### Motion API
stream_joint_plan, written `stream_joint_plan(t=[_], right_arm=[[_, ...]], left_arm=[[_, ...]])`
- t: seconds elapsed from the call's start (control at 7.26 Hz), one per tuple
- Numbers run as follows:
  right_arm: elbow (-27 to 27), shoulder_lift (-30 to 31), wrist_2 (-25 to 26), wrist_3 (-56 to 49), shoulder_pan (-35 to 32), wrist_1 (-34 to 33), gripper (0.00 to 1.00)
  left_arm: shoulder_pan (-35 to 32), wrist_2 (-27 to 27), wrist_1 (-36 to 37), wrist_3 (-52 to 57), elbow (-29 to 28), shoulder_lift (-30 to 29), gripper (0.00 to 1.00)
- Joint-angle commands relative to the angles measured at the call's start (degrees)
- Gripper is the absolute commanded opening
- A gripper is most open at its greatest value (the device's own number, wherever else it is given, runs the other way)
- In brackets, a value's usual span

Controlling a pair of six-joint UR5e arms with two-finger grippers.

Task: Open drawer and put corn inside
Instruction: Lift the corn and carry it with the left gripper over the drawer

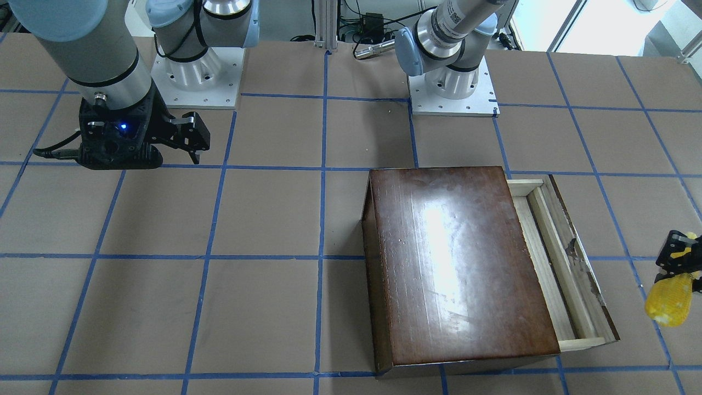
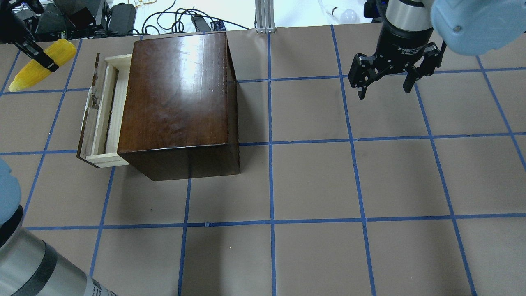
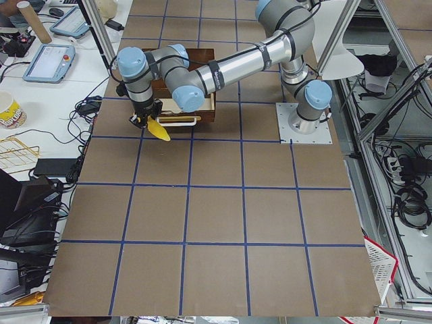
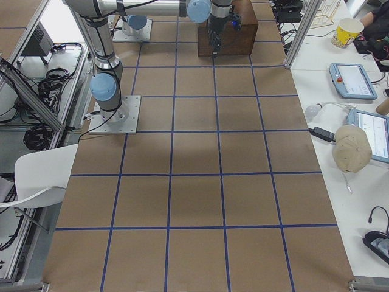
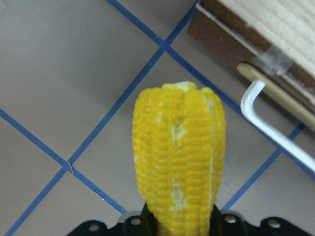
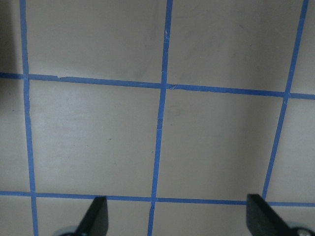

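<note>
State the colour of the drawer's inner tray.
Pale, unfinished-looking light wood; the drawer shows it best in the overhead exterior view.

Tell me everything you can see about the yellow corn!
The corn is a bright yellow toy cob with rows of bumpy kernels. It looks like plastic and narrows toward one end. The left pincer is shut on it near its middle, so the narrow end pokes out free and tilts downward. It hangs above the table just outside the front of the part-open drawer, not inside it. Nothing else seems to touch it.
</note>
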State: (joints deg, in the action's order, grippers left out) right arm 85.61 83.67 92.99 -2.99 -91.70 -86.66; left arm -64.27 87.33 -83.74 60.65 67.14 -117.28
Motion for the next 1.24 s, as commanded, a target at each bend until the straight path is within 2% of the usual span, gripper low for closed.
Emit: stream_joint_plan(t=[0.0, 0.28, 0.55, 0.83, 0.96, 1.1], right_arm=[[0.0, 0.0, 0.0, 0.0, 0.0, 0.0, 1.0], [0.0, 0.0, 0.0, 0.0, 0.0, 0.0, 1.0], [0.0, 0.0, 0.0, 0.0, -0.1, 0.0, 1.0], [0.0, 0.0, 0.0, 0.0, 0.0, 0.0, 1.0], [0.0, 0.0, 0.0, 0.0, -0.1, 0.0, 1.0], [0.0, 0.0, 0.0, 0.0, 0.0, 0.0, 1.0]], left_arm=[[-4.3, 1.6, -2.6, -18.2, 0.8, 2.5, 0.0], [-5.8, 1.4, -2.2, -32.0, 6.4, 4.6, 0.0], [-7.7, 1.6, -2.0, -42.2, 9.1, 6.2, 0.0], [-9.6, 1.4, -2.0, -46.2, 10.5, 6.5, 0.0], [-9.6, 1.4, -1.5, -46.5, 13.0, 6.7, 0.0], [-9.6, 1.4, 2.3, -47.4, 15.0, 7.0, 0.0]])
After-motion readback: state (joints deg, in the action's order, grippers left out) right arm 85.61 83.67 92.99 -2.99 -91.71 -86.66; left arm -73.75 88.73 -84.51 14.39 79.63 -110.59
